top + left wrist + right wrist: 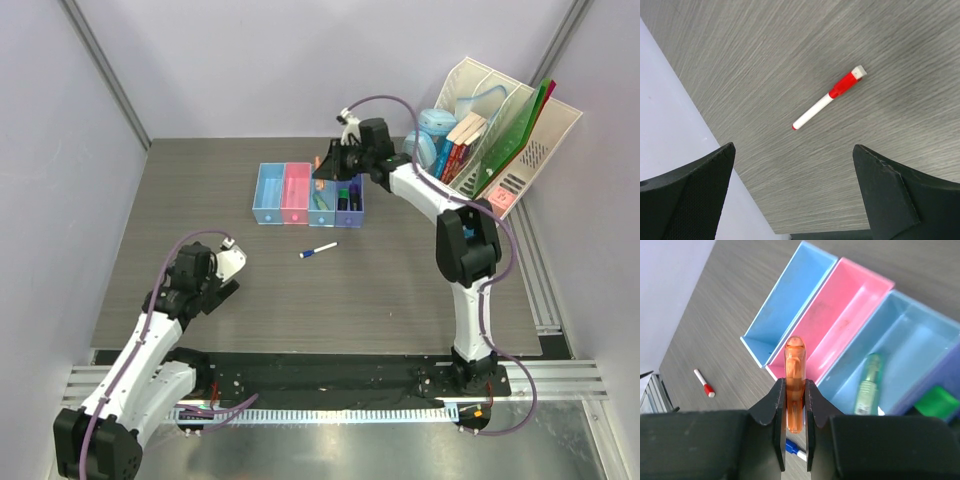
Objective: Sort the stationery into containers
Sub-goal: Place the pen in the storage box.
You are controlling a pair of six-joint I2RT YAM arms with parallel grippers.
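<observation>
The containers are four joined trays at mid-table: light blue, pink, light blue and purple. My right gripper hangs over the trays, shut on an orange highlighter that sticks out past the fingertips. A green highlighter lies in the third tray, and something green sits in the purple one. A blue-capped white marker lies loose on the table. My left gripper is open above bare table, short of a red-capped white marker.
A large white slanted file rack with books and folders stands at the back right, close behind the right arm. The table's left edge meets the pale wall next to my left gripper.
</observation>
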